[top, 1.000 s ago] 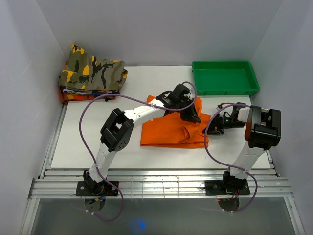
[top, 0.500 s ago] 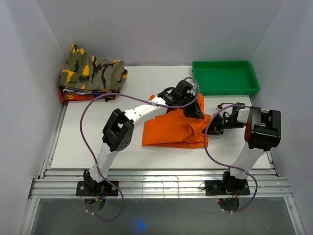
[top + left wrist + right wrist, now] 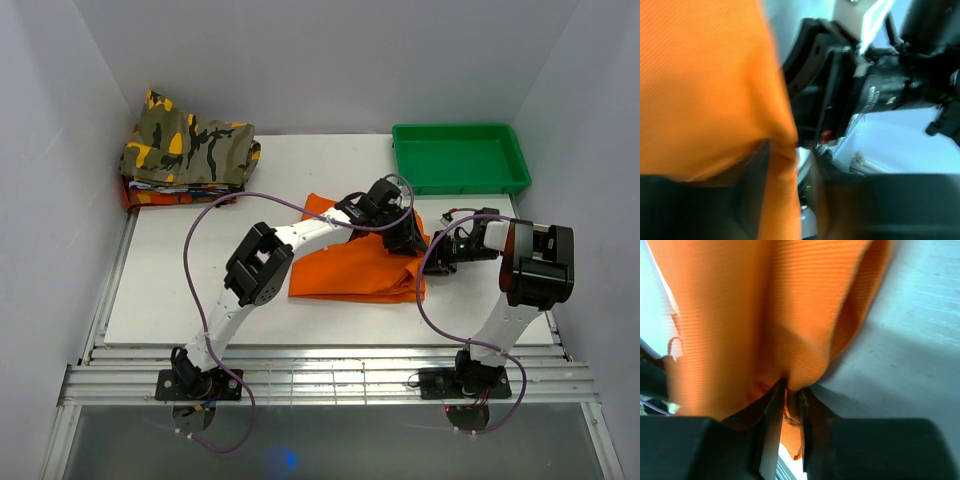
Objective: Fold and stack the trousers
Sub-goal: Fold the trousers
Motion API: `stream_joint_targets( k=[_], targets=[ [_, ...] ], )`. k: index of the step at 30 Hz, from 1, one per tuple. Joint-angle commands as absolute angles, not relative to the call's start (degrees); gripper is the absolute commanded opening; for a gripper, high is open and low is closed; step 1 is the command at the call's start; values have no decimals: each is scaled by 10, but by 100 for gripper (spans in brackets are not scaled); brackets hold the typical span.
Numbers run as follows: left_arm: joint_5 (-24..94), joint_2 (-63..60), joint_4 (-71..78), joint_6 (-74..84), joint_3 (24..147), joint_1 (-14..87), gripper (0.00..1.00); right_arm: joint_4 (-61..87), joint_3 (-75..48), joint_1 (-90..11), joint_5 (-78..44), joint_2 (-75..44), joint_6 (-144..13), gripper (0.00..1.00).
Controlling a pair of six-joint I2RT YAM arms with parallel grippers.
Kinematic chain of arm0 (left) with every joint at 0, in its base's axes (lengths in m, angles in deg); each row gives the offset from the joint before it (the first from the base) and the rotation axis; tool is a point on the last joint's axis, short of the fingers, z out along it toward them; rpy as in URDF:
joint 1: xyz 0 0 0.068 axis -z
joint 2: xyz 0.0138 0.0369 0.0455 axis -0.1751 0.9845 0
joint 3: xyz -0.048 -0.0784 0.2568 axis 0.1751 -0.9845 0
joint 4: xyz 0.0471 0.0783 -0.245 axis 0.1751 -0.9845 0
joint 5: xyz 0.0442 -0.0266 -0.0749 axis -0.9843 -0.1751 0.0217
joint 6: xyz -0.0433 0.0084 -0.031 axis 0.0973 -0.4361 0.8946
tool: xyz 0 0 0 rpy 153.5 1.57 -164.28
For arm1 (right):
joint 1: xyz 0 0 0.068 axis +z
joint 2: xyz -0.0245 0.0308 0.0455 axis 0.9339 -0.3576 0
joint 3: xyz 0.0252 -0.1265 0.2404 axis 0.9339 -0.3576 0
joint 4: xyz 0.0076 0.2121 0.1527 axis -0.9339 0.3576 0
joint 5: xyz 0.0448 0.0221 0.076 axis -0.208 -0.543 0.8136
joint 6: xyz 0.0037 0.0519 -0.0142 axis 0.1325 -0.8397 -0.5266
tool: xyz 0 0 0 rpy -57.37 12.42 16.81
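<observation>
The orange trousers (image 3: 345, 265) lie folded in the middle of the white table. My left gripper (image 3: 405, 238) sits low over their right end. In the left wrist view its jaws (image 3: 789, 152) stand apart. A fold of the trousers (image 3: 705, 85) drapes against the left finger (image 3: 752, 185), and a gap shows beside the right one. My right gripper (image 3: 437, 255) reaches in from the right at the trousers' right edge. In the right wrist view a ridge of orange cloth (image 3: 755, 305) runs down between its narrow jaws (image 3: 791, 390), touching both fingers.
A green tray (image 3: 460, 129) stands at the back right, close behind the right arm. A folded camouflage garment (image 3: 190, 145) tops a pile at the back left. The right arm's black wrist (image 3: 875, 90) is very near the left gripper. Walls enclose three sides.
My left gripper has moved right and down onto the trousers' right end, and its jaws have parted. The cloth lies flatter. The right arm has barely moved.
</observation>
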State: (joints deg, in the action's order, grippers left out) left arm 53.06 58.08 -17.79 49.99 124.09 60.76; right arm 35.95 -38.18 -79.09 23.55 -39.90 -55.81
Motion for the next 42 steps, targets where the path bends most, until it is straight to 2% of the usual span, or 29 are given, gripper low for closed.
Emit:
stream_joint_targets(
  k=[1,5,7,10,11,13,14,15,16,17,18,20,21,22,24,25,26,28,34,42],
  targets=[
    [567,549,-125,502,1242,612,53,391,-365,-783,170,-380,-522,25],
    [567,493,-132,467,1202,592,66,438,-333,-800,116,-358,-490,29],
    [566,465,-137,442,1170,578,67,476,-303,-813,100,-347,-469,30],
    [567,401,-150,410,1112,539,71,529,-268,-842,63,-339,-415,39],
    [570,383,-154,396,1097,515,77,542,-242,-856,50,-337,-399,46],
    [583,331,-149,335,1045,479,82,578,-213,-866,58,-330,-352,54],
    [591,311,-142,311,1024,468,84,593,-186,-867,73,-326,-335,64],
    [603,271,-133,289,1002,458,97,612,-173,-864,98,-319,-320,69],
    [629,253,-125,255,958,439,98,642,-161,-860,145,-317,-305,74],
    [640,236,-119,246,937,428,98,658,-137,-836,164,-316,-303,85],
    [666,220,-110,239,912,416,98,678,-126,-818,176,-317,-295,93],
    [778,174,-25,262,811,382,98,699,-123,-765,207,-314,-285,99],
    [800,160,20,290,774,374,98,698,-140,-751,217,-304,-285,98],
    [820,138,111,318,739,368,92,695,-151,-737,236,-300,-285,98],
    [843,133,149,371,675,367,84,699,-180,-702,247,-301,-279,99],
    [846,143,162,375,664,368,77,707,-188,-695,262,-305,-270,100],
    [846,150,165,383,655,367,74,716,-198,-691,267,-310,-255,96],
    [847,168,195,398,626,365,70,723,-236,-690,265,-323,-248,95],
    [811,260,257,433,581,347,65,658,-312,-696,209,-391,-259,88],
    [764,317,212,417,586,308,63,607,-312,-701,189,-453,-314,74]
  ],
)
